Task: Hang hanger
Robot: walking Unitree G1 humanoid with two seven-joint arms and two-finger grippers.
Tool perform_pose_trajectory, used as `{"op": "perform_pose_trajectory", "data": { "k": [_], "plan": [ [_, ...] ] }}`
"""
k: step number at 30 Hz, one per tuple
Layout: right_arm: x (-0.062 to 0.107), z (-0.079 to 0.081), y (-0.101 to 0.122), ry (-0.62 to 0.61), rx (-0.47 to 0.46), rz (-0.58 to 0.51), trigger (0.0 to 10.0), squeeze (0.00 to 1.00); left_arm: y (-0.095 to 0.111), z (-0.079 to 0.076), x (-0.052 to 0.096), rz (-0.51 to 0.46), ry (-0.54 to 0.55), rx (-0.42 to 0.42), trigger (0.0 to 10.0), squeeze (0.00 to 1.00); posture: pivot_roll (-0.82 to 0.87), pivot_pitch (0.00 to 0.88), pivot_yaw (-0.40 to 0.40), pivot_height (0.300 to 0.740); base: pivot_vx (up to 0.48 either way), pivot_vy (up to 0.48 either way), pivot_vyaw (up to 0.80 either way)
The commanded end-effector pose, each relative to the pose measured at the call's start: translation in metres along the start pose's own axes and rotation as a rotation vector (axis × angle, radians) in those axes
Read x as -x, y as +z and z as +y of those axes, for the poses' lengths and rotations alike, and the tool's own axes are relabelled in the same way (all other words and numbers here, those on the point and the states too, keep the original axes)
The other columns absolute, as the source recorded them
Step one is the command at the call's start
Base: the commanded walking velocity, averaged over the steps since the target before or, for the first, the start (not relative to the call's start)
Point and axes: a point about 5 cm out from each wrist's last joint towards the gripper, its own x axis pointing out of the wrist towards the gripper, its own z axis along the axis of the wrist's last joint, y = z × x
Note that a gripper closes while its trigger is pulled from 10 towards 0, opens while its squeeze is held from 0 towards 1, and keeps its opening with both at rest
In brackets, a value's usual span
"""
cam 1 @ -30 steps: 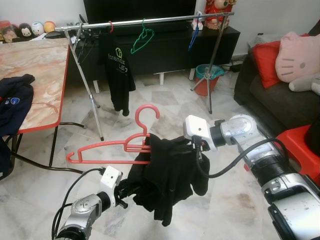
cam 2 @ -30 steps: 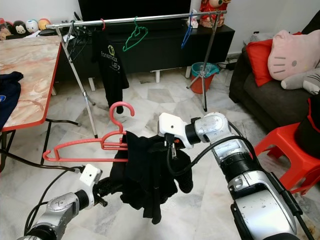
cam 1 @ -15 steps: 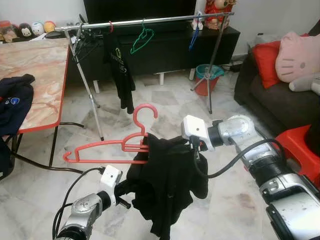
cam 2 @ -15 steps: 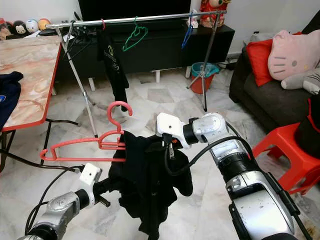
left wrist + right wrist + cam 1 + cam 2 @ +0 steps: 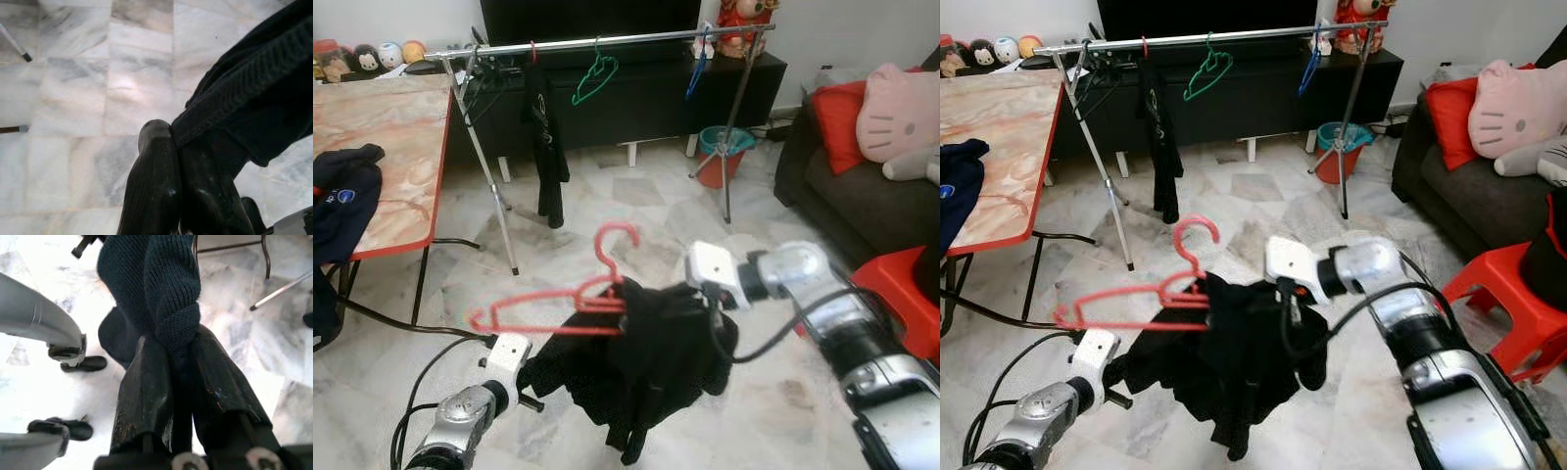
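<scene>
Between my two grippers, low over the marble floor (image 5: 636, 211), hangs the black garment (image 5: 646, 362) with the red hanger (image 5: 573, 299) threaded through it. My right gripper (image 5: 178, 367) is clamped on a thick knitted fold at the garment's right shoulder, and my left gripper (image 5: 178, 171) is pinched shut on cloth at the lower left. The hanger lies roughly level, its long bar running left to right across me, its free end sticking out past the garment towards my left, the hook standing up near the middle.

The rail (image 5: 607, 41) is well ahead of me and well above the hook, running left to right much like the hanger's bar. It already carries a black shirt (image 5: 543, 147), a green hanger (image 5: 595, 80) and a blue one (image 5: 695, 69), with a bare stretch between the green and blue. My right arm is higher and nearer the hook, so I judge it should lead the lift, forward and up, until the hook clears the rail.
</scene>
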Motion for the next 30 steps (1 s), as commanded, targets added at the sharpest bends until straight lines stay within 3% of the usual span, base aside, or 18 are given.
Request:
{"op": "perform_pose_trajectory", "data": {
  "k": [1,2,5,6,9,17,30],
  "plan": [
    [0.01,-0.004,0.005,-0.019,0.046,0.01,0.0,0.0,-0.014,0.002,0.004,0.077,0.043,0.005,0.0,0.0,0.07,0.0,-0.03,0.74,0.0,0.0,0.0],
    [0.014,-0.001,-0.001,-0.007,0.04,0.036,0.0,0.0,-0.018,0.008,0.005,0.118,0.118,-0.003,0.0,0.0,0.07,0.0,-0.028,0.74,0.0,0.0,0.0],
    [0.014,-0.001,-0.001,-0.007,0.04,0.036,0.0,0.0,-0.018,0.008,0.005,0.118,0.118,-0.003,0.0,0.0,0.07,0.0,-0.028,0.74,0.0,0.0,0.0],
    [0.019,0.003,-0.008,0.015,0.039,0.072,0.0,0.0,-0.021,0.014,0.007,0.158,0.201,0.006,9.7,0.0,0.06,0.0,-0.026,0.74,0.0,0.0,0.0],
    [0.029,0.01,-0.018,0.043,0.029,0.108,0.0,0.0,-0.024,0.017,0.009,0.187,0.221,0.027,10.0,0.0,0.06,0.0,-0.023,0.74,0.0,0.0,0.0],
    [0.04,0.009,-0.024,0.003,0.005,0.114,0.0,0.0,-0.028,0.018,0.01,0.202,0.235,0.051,10.0,0.0,0.06,0.0,-0.021,0.74,0.0,0.0,0.0],
    [0.079,0.014,-0.037,0.011,-0.038,0.198,0.0,0.0,-0.034,0.024,0.016,0.236,0.263,0.055,10.0,0.0,0.06,0.0,-0.016,0.74,0.0,0.0,0.0]
  ]
}}
